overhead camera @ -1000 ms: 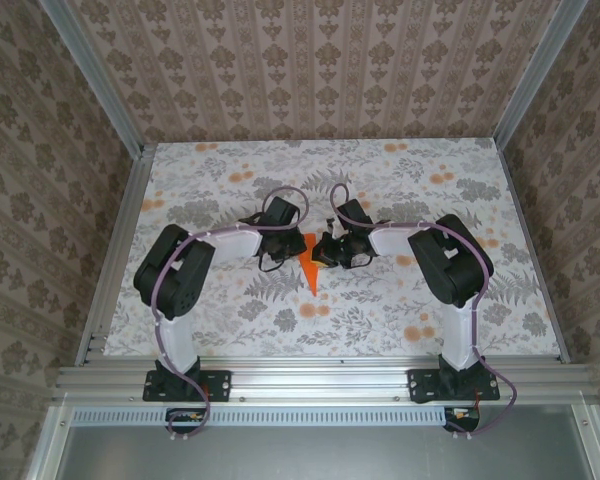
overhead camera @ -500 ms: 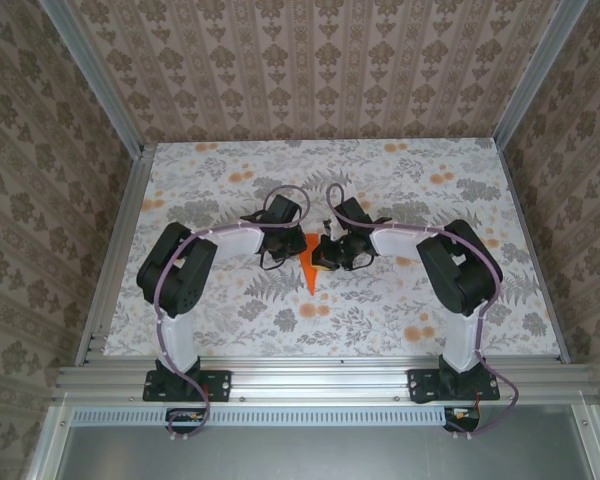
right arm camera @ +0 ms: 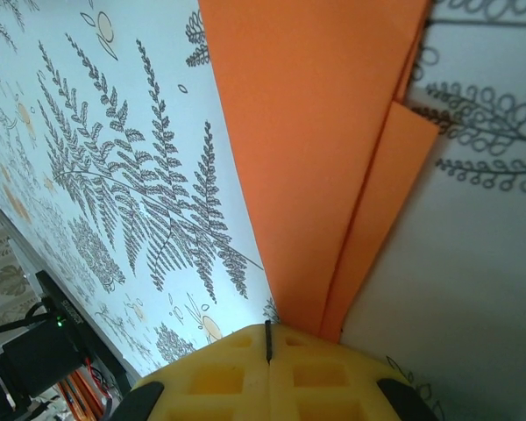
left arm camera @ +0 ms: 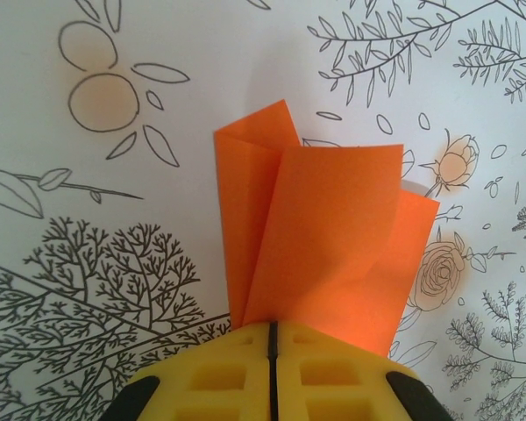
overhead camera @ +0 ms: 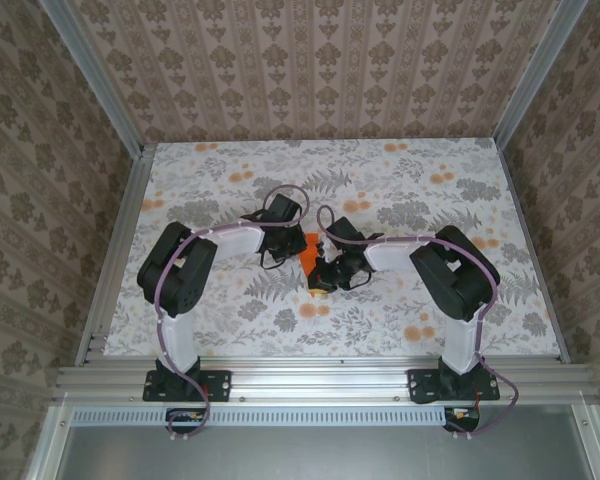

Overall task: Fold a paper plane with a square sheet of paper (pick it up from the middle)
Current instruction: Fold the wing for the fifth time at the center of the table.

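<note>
The square sheet of paper [overhead camera: 307,246], bright orange and folded into narrow layered flaps, lies mid-table between the two grippers. My left gripper [overhead camera: 291,247] is at its far left side. In the left wrist view the yellow fingers [left arm camera: 333,377] of that gripper [left arm camera: 270,326] are shut, and the folded paper [left arm camera: 324,237] fans out from their seam. My right gripper [overhead camera: 321,277] is over the paper's near end and hides its tip. In the right wrist view that gripper [right arm camera: 267,326] is shut, and the paper [right arm camera: 316,132] runs in under its fingertips just right of the seam.
The table [overhead camera: 430,200] carries a white cloth printed with grey leaves and pale orange flowers. Aluminium rails border it at the near edge [overhead camera: 320,378] and the left side [overhead camera: 115,250]. Patterned walls enclose the back and sides. Open cloth surrounds the paper.
My right gripper has slid along the paper toward the near edge and now covers the pointed tip. My left gripper's jaws have closed on the far end.
</note>
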